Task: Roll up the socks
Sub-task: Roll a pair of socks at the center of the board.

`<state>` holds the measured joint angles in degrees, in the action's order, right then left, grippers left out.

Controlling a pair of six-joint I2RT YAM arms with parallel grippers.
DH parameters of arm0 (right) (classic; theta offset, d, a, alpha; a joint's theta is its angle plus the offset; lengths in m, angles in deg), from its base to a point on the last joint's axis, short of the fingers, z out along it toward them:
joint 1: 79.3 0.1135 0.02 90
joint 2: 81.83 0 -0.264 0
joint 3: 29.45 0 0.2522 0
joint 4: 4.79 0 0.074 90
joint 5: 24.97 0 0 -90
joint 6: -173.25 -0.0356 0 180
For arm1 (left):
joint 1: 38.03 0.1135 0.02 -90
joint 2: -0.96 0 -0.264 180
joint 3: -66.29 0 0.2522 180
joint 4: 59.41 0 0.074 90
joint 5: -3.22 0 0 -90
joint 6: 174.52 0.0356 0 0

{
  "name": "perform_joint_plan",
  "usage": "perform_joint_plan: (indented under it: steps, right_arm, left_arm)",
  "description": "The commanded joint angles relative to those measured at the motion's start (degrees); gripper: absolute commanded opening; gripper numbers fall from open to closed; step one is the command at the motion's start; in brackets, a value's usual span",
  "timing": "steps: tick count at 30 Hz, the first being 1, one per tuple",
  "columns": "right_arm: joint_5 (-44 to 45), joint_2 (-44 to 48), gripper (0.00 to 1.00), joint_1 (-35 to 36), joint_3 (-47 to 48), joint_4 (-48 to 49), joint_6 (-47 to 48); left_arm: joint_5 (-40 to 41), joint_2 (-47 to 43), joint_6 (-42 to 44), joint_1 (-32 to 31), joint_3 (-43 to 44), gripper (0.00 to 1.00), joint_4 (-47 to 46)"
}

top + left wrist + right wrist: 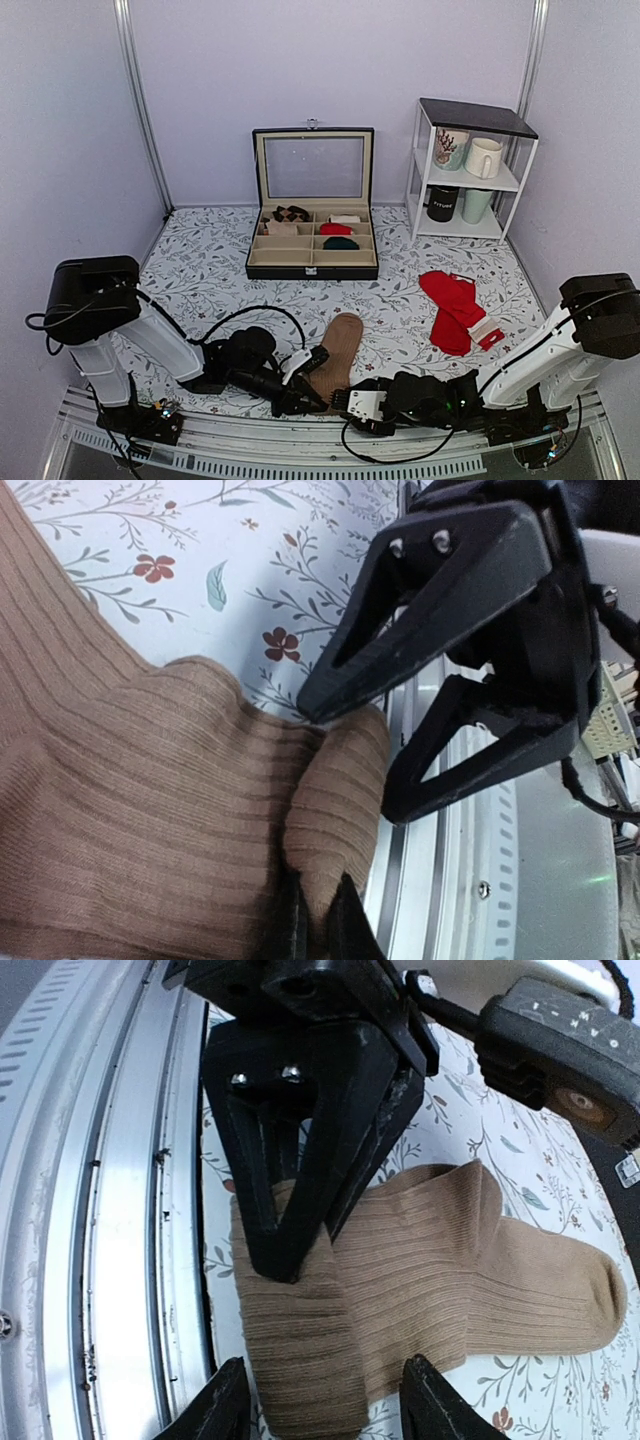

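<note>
The left gripper [320, 925] held its jaws closed on a raised fold at the near end of the socks [340, 350], which lay flat on the table [200, 260], near its front edge at centre. Just right of it, the right gripper [328, 1380] stood with jaws open, straddling that same end.
</note>
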<state>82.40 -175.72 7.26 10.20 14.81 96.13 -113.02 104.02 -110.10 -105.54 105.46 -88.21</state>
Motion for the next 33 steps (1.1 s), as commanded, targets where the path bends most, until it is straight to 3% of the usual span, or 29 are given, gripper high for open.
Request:
perform_joint_plan:
  steps: [1, 7, 16, 17, 21, 27, 33]
  right_arm:
    - [4.2, 1.5, 0.52, 0.9, 0.5, 1.0, 4.6]
    - [-1.1, 1.1, 0.51, 1.4, 1.5, -2.0, 3.1]
    - [-0.4, -5.2, 0.42, 1.5, 4.2, -4.0, 0.5]
    - [-0.6, -5.9, 0.39, 1.6, 4.5, -4.8, 0.1]
    - [-2.2, -6.7, 0.08, 1.3, 4.5, -6.9, -4.2]
    - [-11.6, -5.4, 0.04, -2.1, 2.0, -7.6, -15.8]
    - [-34.8, -6.8, 0.04, -10.5, 1.6, -6.6, -23.8]
  left_arm:
    - [-0.2, 4.6, -0.5, 0.4, -2.8, 0.0, 13.8]
    - [-0.3, 4.5, -0.6, 0.5, -3.2, 0.0, 13.2]
    - [-1.1, 4.7, -0.6, 0.7, -3.2, 0.0, 12.9]
    - [-1.0, 4.6, -0.6, 0.7, -3.1, 0.0, 12.9]
    - [-0.5, 4.0, -0.5, 0.7, -3.2, 0.0, 13.1]
    - [7.6, -4.8, 3.0, 0.5, -3.4, 0.28, 15.6]
    - [22.6, -25.0, 15.7, -6.4, -5.4, 0.39, 15.2]
